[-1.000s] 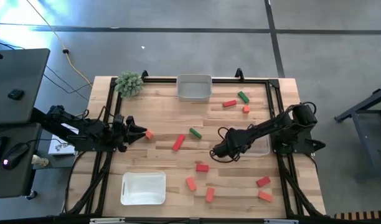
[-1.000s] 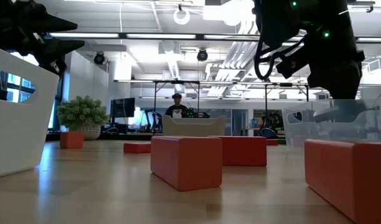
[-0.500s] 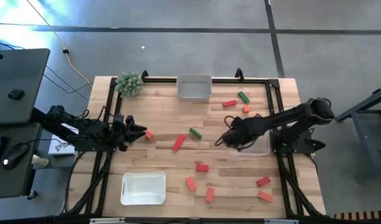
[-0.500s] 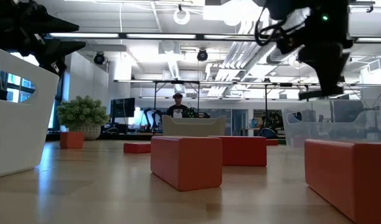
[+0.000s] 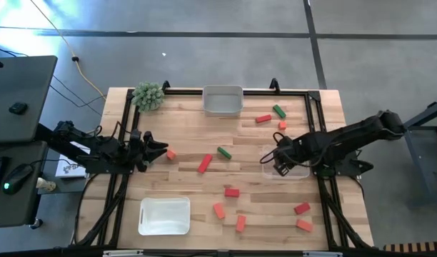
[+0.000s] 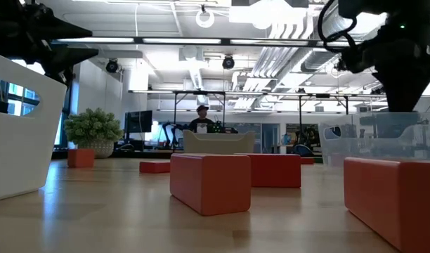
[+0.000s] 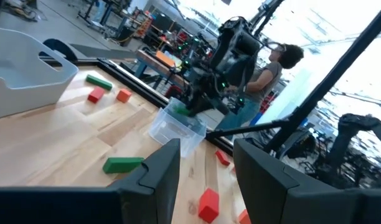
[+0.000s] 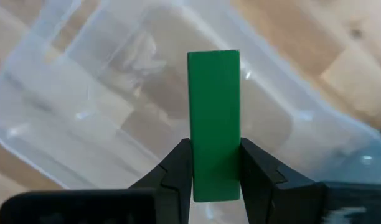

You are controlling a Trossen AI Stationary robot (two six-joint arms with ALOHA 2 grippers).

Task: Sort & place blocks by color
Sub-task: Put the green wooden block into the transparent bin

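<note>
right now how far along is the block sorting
Barely started: no block visibly lies in a tray yet. The right gripper holds a green block over the clear tray. About ten blocks remain on the table, including two more green blocks. The left gripper waits at the left edge.

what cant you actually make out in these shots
- High view: the right pincer over the clear tray covers the green block it grips; only the right wrist view shows it clearly.
- Low view: the white tray cuts off the table behind it.
- Left pincer: nothing between its fingers.
</note>
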